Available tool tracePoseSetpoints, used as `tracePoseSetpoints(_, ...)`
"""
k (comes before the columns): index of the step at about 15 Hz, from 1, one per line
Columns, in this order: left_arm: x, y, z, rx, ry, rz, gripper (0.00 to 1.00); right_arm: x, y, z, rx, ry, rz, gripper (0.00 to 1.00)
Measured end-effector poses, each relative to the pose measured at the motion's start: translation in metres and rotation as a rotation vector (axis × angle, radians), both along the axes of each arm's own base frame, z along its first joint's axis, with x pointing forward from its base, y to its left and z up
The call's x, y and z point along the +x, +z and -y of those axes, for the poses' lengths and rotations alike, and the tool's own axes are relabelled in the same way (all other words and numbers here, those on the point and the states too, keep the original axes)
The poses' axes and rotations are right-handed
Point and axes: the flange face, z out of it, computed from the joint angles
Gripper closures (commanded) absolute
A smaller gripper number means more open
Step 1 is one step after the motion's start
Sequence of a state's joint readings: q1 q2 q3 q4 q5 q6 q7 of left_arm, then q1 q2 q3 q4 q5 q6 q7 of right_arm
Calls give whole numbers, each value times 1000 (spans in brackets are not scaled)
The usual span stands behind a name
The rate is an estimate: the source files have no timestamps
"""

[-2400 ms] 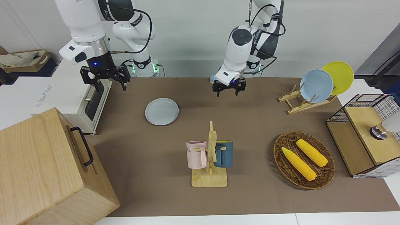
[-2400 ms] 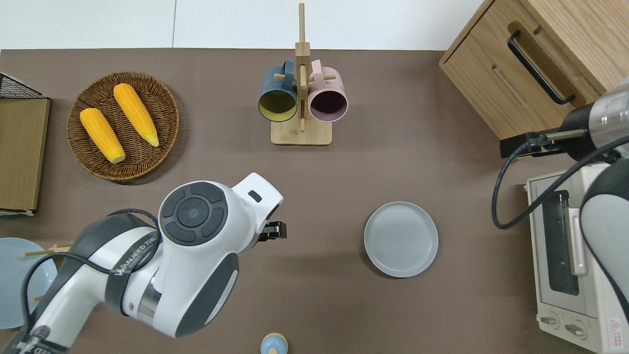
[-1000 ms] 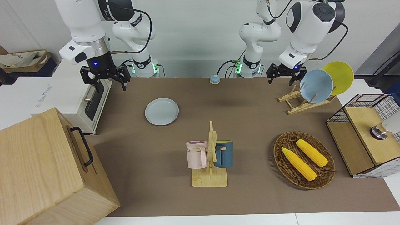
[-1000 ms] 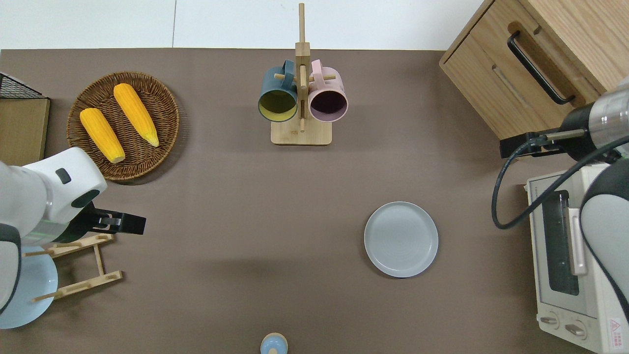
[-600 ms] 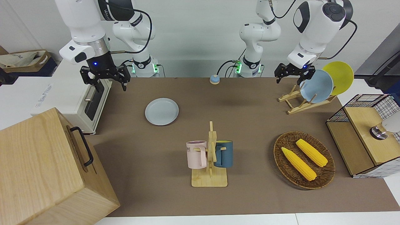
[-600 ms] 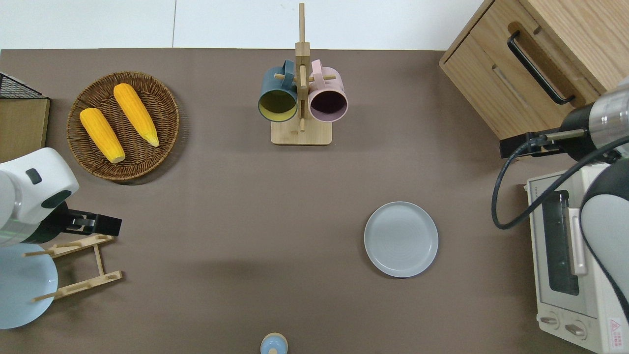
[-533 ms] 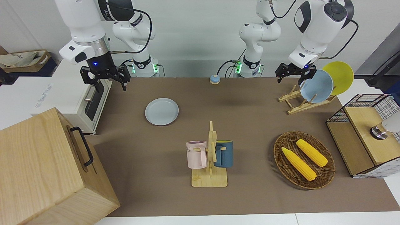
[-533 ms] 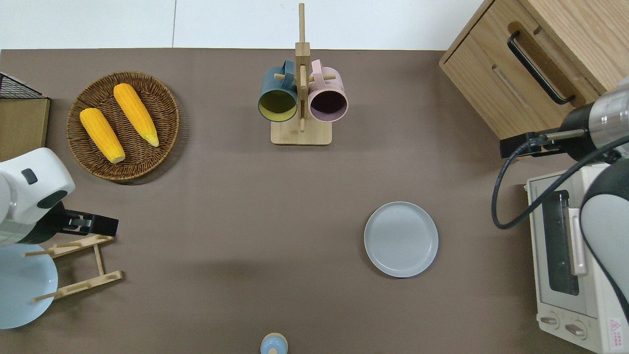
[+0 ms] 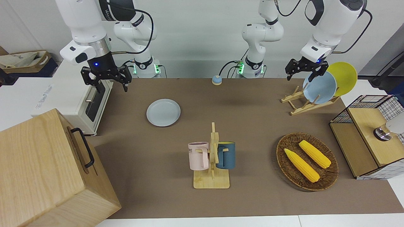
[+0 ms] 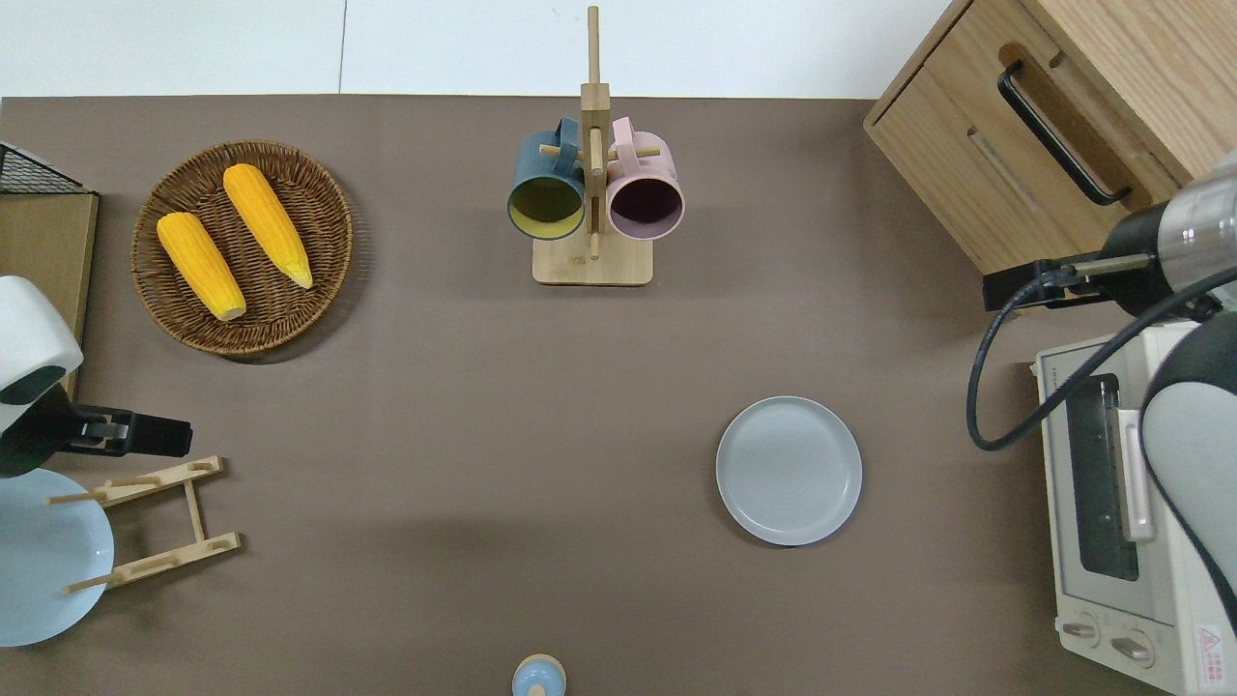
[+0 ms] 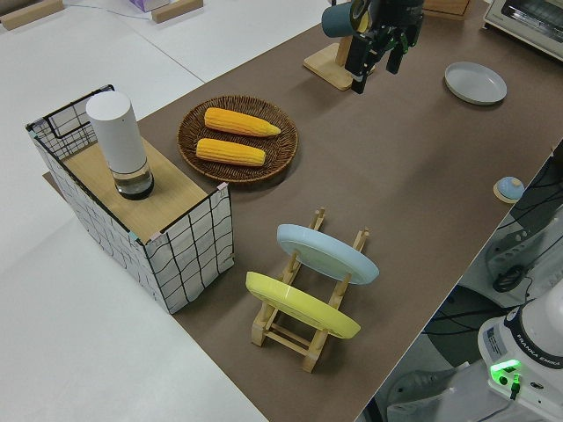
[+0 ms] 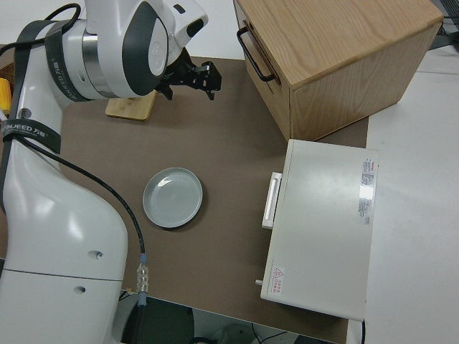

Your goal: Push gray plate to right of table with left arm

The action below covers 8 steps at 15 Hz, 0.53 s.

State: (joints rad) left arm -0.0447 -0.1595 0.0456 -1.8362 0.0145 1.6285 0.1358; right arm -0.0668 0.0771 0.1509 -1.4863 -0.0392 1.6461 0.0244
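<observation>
Pale gray against the brown cover, the gray plate [image 9: 163, 112] lies flat on the table [image 9: 252, 195] toward the right arm's end, near the white toaster oven [image 10: 1131, 503], with nothing touching it. The left gripper [image 9: 305, 70] hangs with its fingers spread and empty; the overhead view puts it over the farther edge of the wooden plate rack [image 10: 145, 522], by the sky-blue plate [image 9: 319, 87]. That same view cuts off most of the left arm, while the front view shows more of it and also the yellow plate [image 9: 343, 77], which the overhead camera misses altogether. The right side view shows the gray plate and the oven door handle, yet nothing of the rack. The right arm is parked, its gripper [image 9: 105, 78] splayed and holding nothing.

Now the change: 2.4 seconds ago the left gripper hung over mid-table near the small blue bell [image 9: 216, 80]; since then it has swung out to the rack, still drifting outward in the last half second. The gray plate has not shifted at all.
</observation>
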Motion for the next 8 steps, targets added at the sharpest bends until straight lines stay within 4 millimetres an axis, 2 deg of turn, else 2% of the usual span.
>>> tracePoseSetpoints(4,1,6,1,-1,-1,13,9,0,0,0,0,0,0,17)
tracePoseSetpoints(8,2,15,12,2,-22,31,7,0,0,0,0,0,0,17)
